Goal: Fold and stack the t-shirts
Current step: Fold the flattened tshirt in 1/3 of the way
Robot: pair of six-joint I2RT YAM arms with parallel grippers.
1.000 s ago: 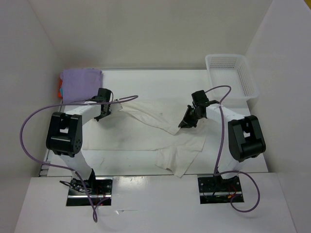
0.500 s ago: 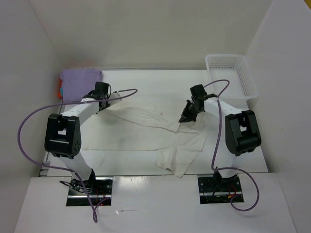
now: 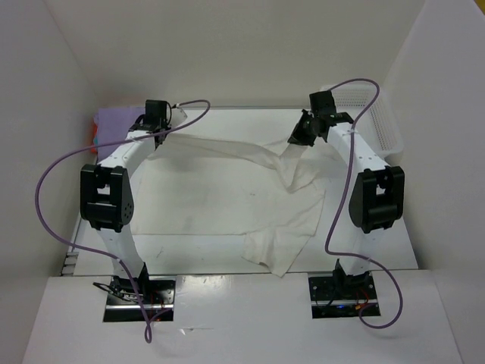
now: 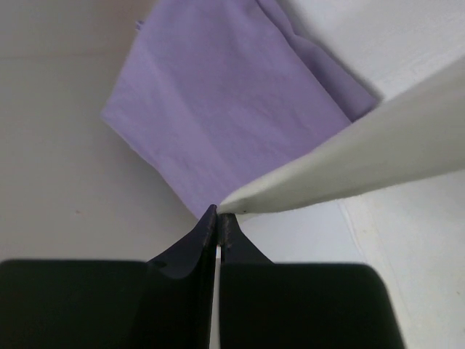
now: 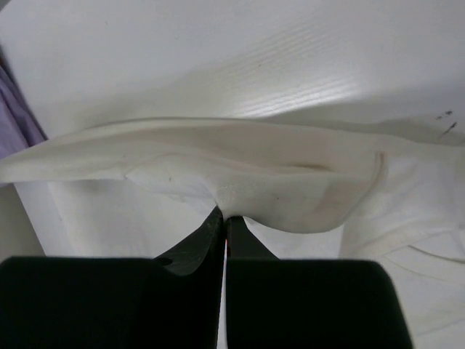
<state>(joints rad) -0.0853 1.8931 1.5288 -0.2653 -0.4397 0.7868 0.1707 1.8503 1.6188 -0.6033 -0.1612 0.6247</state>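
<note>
Fold step, working the white shirt [image 3: 250,208]. Both claws are pinched tight on its far edge. The left gripper [image 3: 155,123] has a corner at about 11 o'clock on the table [image 3: 189,254], and the right gripper [image 3: 298,138] has a bunched bit at about 1 o'clock. That edge hangs lifted between them and sags in the middle. The rest lies rumpled on the table, with the tail down at 6 o'clock. The lavender shirt [image 3: 114,121] sits folded at 10 o'clock, just beside the left claw, and a sliver of the orange shirt [image 3: 94,138] shows at its left side. Can't see a teal one. The basket [image 3: 385,125] is at 2 o'clock, behind the right arm. My read: they're stretching the shirt out flat before folding. Next move needs both arms travelling together at even tension, so the edge lands straight. The right-hand grab looks bunched, so I'd expect a regrip there.
</note>
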